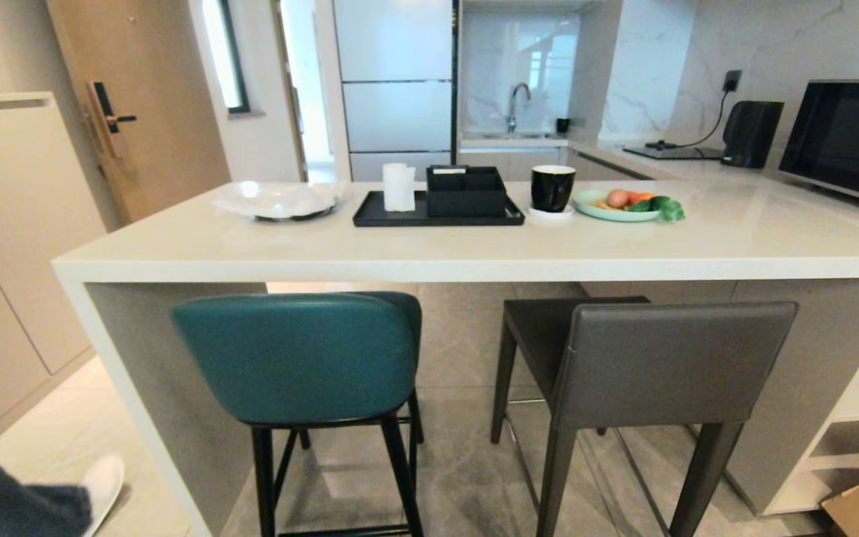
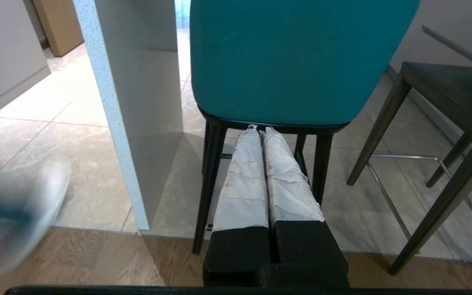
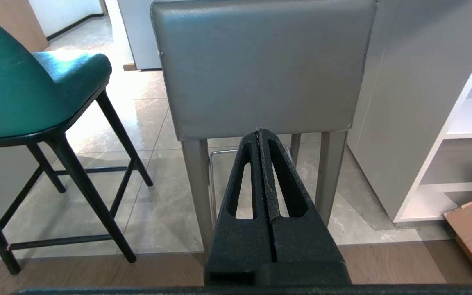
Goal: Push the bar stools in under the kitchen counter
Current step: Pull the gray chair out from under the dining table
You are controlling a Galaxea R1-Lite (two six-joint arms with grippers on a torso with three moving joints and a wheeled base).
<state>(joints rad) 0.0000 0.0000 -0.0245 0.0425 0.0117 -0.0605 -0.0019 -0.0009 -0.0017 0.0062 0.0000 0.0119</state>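
Stools stand at the near side of the table [image 1: 429, 253], backs toward the camera: the teal stool [image 1: 299, 358] on the left, the grey stool [image 1: 668, 365] on the right, their seats partly hidden under the slab and their feet cut off below. Neither arm shows in the head view. The left hand [image 2: 259, 130] is pressed closed behind the teal back, the right hand [image 3: 259, 132] closed behind the grey back. A blurred shoe [image 1: 101, 485] sits at lower left.

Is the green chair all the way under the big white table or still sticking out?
Partly out. The teal stool has its back and rear legs in front of the counter edge; only its seat front sits beneath the slab.
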